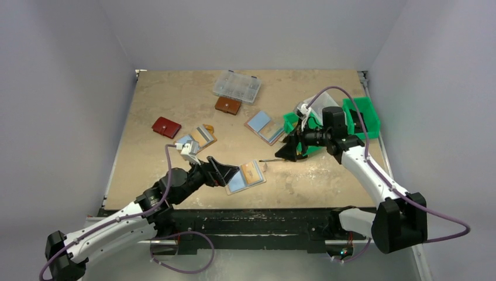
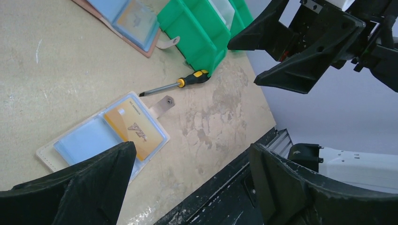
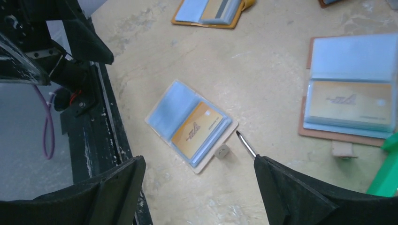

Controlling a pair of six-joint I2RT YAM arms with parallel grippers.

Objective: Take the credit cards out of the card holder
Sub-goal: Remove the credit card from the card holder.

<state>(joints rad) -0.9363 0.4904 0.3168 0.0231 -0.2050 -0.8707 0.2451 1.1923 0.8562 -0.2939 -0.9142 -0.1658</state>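
An open tan card holder lies flat near the front edge of the table, with a gold card showing in one clear pocket. The left gripper hovers just beside it, jaws wide apart and empty. The right gripper, also spread and empty, hangs near a screwdriver and a green bin.

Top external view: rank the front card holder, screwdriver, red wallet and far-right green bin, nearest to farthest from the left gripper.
1. card holder, just right of the left gripper.
2. screwdriver, further right, mid-table.
3. red wallet, back left.
4. green bin, at the right edge.
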